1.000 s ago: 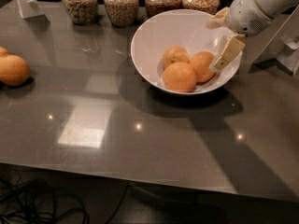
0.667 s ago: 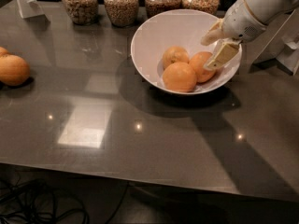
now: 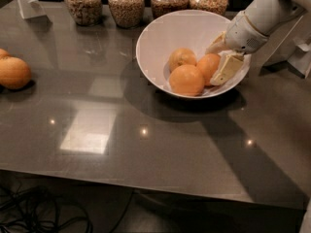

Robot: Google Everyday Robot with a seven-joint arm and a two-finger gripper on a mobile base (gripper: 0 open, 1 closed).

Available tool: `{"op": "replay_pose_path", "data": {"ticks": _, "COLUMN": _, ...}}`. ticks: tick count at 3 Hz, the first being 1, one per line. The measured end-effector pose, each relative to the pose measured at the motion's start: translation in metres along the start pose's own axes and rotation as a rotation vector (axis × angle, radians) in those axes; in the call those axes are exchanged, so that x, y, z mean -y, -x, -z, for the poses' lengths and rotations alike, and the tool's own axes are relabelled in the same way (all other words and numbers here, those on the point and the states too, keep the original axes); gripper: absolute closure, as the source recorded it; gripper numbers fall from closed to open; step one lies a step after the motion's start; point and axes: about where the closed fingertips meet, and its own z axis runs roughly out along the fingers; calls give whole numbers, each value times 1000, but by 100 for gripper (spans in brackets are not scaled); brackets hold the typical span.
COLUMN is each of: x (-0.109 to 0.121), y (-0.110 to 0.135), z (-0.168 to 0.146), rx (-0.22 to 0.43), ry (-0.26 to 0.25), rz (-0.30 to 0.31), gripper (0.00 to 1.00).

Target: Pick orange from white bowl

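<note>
The white bowl (image 3: 160,38) stands at the back right of the dark table and holds three oranges. The orange (image 3: 208,66), deep reddish-orange, lies at the right inside the bowl. A paler orange (image 3: 181,58) lies behind it to the left, and a larger orange (image 3: 186,80) lies in front. My gripper (image 3: 219,57) reaches into the bowl from the right. It is open, with one cream finger above and behind the orange and the other finger (image 3: 226,69) against the orange's right side. The orange's right part is hidden by the fingers.
Several jars of grain (image 3: 126,5) line the table's back edge behind the bowl. Two more oranges (image 3: 13,73) lie at the left edge. A white stand (image 3: 28,1) is at the back left, and a white frame (image 3: 296,52) stands right of the bowl.
The gripper has moved lower into the bowl, closing in on the right-hand orange. The oranges and the bowl have not moved.
</note>
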Motion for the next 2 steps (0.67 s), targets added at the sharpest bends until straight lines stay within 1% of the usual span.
{"op": "replay_pose_path", "data": {"ticks": 1, "x": -3, "y": -2, "z": -10, "rx": -8, "ry": 24, "rz": 1, "gripper": 31}}
{"op": "replay_pose_path", "data": {"ticks": 2, "x": -4, "y": -3, "z": -17, "rx": -10, "ry": 36, "rz": 1, "gripper": 33}}
